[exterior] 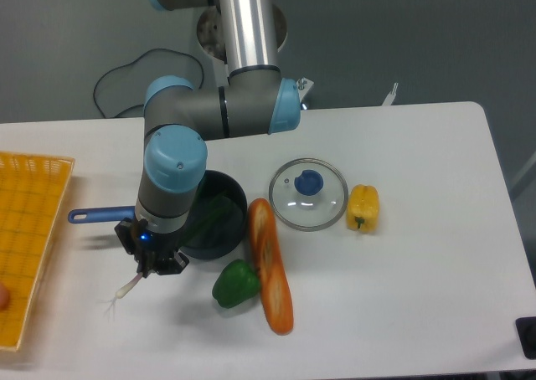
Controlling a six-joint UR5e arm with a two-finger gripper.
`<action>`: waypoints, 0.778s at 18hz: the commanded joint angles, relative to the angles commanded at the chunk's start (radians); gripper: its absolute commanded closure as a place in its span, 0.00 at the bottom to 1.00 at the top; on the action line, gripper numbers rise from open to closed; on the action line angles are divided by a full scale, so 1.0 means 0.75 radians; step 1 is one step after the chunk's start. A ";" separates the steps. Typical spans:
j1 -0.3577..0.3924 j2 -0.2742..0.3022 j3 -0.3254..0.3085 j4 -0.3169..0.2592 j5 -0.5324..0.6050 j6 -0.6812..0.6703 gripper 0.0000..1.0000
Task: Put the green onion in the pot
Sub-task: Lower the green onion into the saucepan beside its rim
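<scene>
- Camera view shows the gripper (pixel 149 263) just left of the pot (pixel 219 229), its jaws seemingly clamped on the green onion (pixel 134 283), though the wrist hides the contact.
- White bulb end and roots hang below the gripper, over the table (pixel 402 296).
- Dark leaves slant up across the pot's rim.
- Green bell pepper (pixel 234 284) lies just beside a baguette (pixel 270 264).

Robotics lab: robot arm (pixel 251 53) at white table (pixel 419 229), grey backdrop, loose cable (pixel 126 70).
</scene>
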 joint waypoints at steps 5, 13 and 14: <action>0.000 -0.008 0.000 0.010 0.000 0.016 1.00; 0.002 -0.008 0.002 0.037 -0.043 0.053 1.00; 0.002 -0.008 0.000 0.037 -0.057 0.055 1.00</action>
